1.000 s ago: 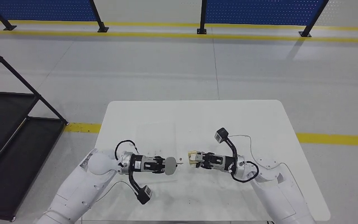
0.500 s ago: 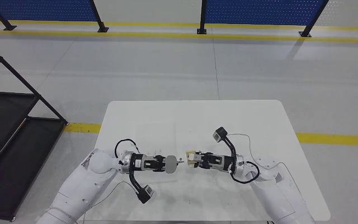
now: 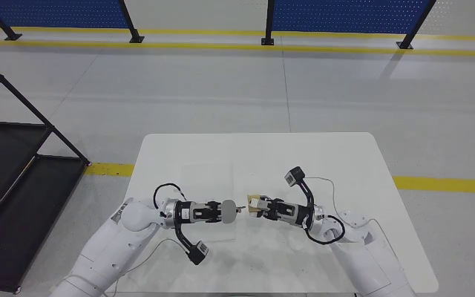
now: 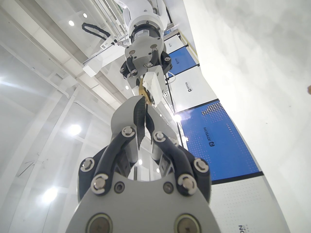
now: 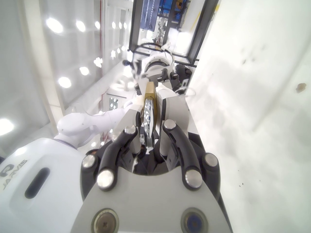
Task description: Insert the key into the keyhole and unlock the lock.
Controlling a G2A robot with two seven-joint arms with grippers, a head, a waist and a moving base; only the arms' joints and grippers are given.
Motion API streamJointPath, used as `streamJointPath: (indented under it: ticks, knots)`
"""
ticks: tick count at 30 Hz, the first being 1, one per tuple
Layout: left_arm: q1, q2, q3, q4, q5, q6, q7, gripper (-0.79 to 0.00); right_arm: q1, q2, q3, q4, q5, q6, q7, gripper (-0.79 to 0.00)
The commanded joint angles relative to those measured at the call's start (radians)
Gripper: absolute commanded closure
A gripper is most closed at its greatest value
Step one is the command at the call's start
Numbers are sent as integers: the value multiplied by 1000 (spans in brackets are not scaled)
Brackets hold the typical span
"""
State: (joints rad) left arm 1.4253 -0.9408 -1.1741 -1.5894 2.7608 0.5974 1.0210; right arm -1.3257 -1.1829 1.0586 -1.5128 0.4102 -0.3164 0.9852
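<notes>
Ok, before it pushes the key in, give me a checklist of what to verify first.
1. Key pinched in the left gripper: ok, its fingers are shut on it.
2. Lock clamped in the right gripper: ok.
3. Grippers facing each other tip to tip: ok in the top view.
4. Key tip brought up to the lock's end: ok, they look close together in the left wrist view.
5. Tip lined up with the keyhole: cannot tell, the keyhole is hidden.
6. Key already in the keyhole: cannot tell.
</notes>
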Motion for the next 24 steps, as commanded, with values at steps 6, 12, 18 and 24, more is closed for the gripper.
streamJointPath:
  ticks: [6, 12, 18, 24]
  knots:
    - [2, 0, 4, -3, 13, 12, -26, 0, 1, 0, -2, 5, -3, 0, -19, 0]
    - [6, 1, 2, -7, 23, 16, -43, 0, 2, 1, -4, 6, -5, 1, -21, 0]
    - [6, 2, -1, -16, 37, 7, -58, 0, 2, 1, -4, 6, -5, 1, -21, 0]
    - [6, 3, -1, -32, 51, -6, -69, 0, 2, 1, -4, 6, -5, 1, -21, 0]
